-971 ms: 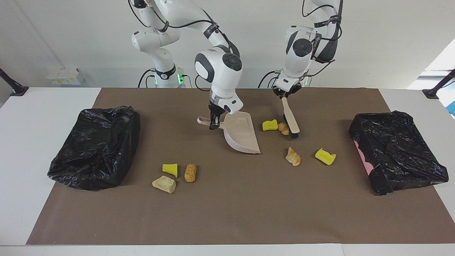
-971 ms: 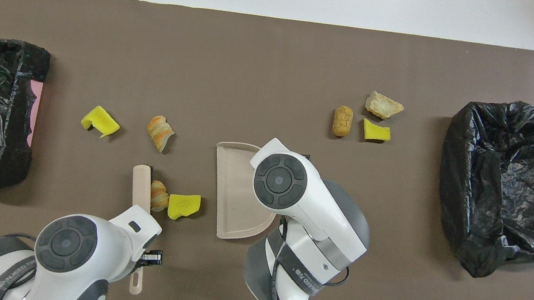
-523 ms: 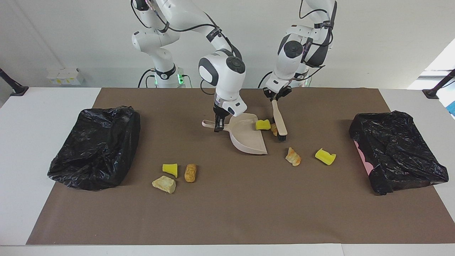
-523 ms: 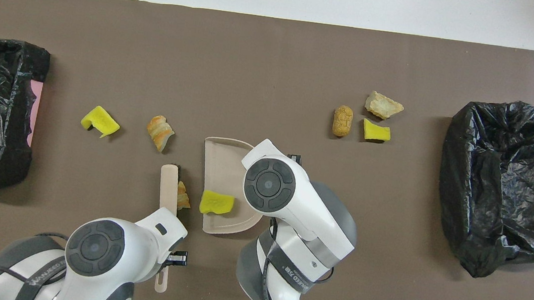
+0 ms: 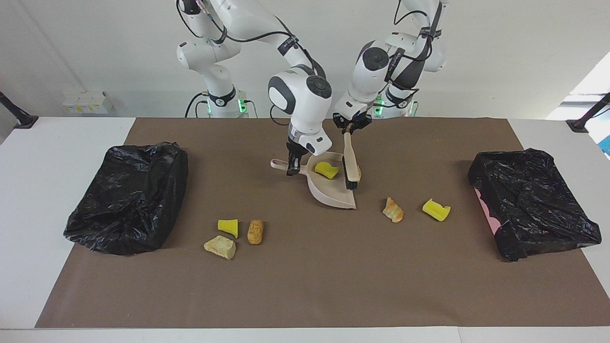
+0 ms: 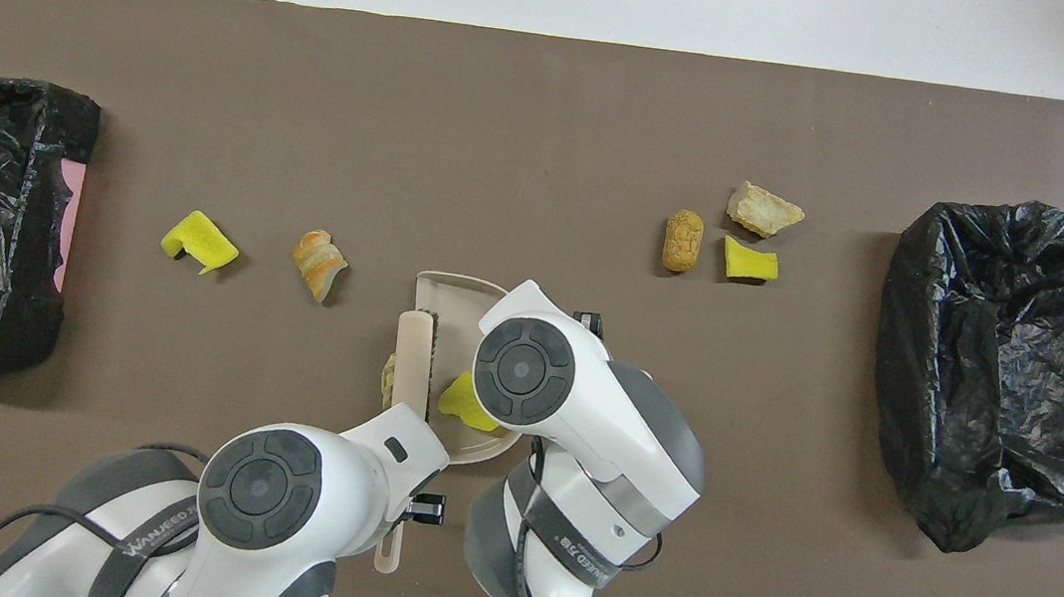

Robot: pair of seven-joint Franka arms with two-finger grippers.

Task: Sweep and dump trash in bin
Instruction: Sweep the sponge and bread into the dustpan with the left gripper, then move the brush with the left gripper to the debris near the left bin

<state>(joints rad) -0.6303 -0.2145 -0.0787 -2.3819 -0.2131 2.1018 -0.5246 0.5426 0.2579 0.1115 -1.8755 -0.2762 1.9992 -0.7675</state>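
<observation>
Gripping the beige plastic dustpan (image 5: 332,188) by its handle, the right end effector (image 5: 292,167) is partly open and keeps the pan flat on the brown surface (image 5: 305,286). Just beside it, the left end effector (image 5: 351,127) is clamped on the beige hand brush (image 5: 351,162), whose bristles sit at the pan's mouth. One yellow sponge chunk (image 5: 327,170) lies in the pan between them; a tan bread lump (image 6: 389,374) is pressed against the brush. Five more scraps lie apart: a bread lump (image 5: 393,209) and yellow chunk (image 5: 435,209) toward the left arm's black-bagged bin (image 5: 533,202), three (image 5: 234,234) toward the right arm's bin (image 5: 128,195).
</observation>
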